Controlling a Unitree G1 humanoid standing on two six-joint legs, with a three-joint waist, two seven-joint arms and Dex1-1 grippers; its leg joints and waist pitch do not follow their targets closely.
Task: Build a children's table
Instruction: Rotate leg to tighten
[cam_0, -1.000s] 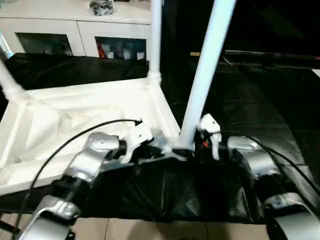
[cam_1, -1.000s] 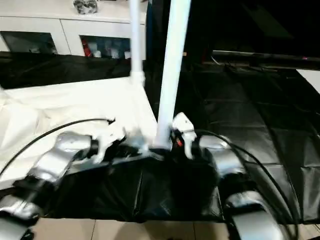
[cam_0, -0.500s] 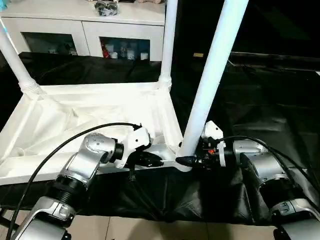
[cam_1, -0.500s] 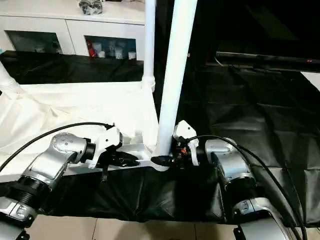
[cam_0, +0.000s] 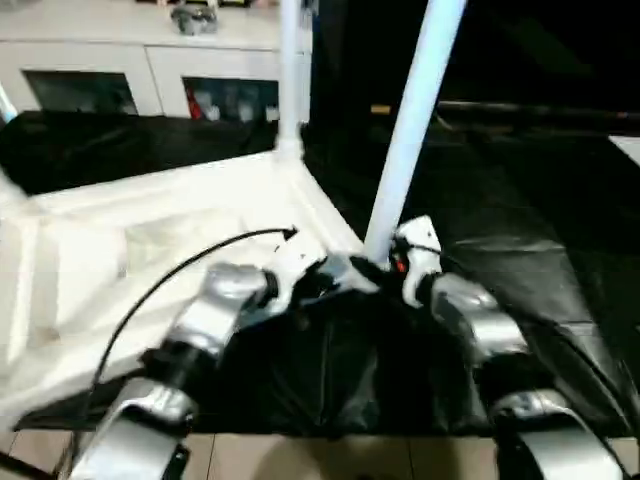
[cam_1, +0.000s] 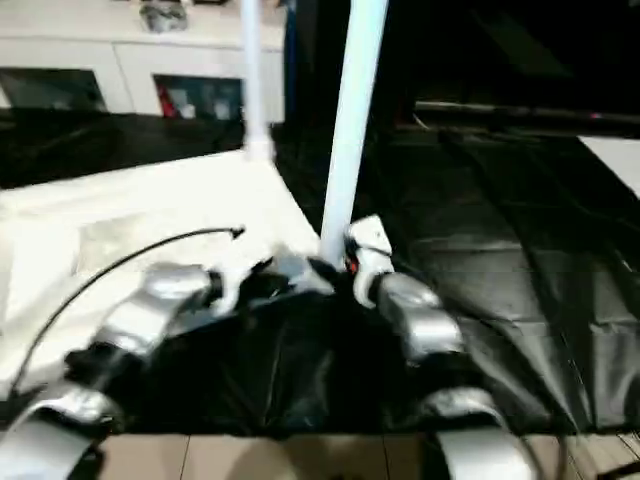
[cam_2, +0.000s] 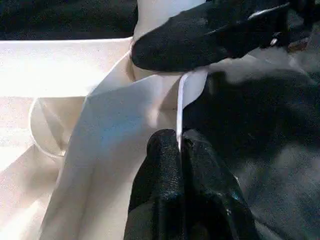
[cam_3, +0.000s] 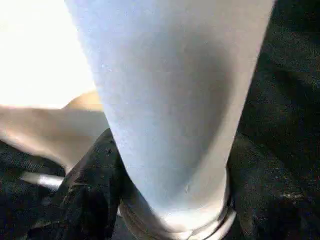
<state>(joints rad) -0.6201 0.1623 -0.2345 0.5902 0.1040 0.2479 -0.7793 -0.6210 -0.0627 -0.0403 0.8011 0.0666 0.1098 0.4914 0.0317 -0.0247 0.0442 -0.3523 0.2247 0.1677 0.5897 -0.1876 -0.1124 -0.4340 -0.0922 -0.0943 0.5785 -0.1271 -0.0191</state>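
Standing leg (cam_0: 410, 130) between right pincer (cam_3: 165, 200) fingers

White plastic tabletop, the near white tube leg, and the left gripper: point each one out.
White plastic tabletop (cam_0: 150, 215): left eye view, on its upturned underside.
Near white tube leg (cam_0: 412, 120): left eye view, mid-shaft.
Left gripper (cam_2: 179, 145): left wrist view, between its fingertips, at the tabletop's thin rim.

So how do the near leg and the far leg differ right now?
The near leg leans to the right as it rises; the far leg stands straight up. The near leg sits at the tabletop corner closest to the robot, with the right gripper around its base; the far leg is at the back corner with no gripper by it. Both are white tubes seated in corner sockets.
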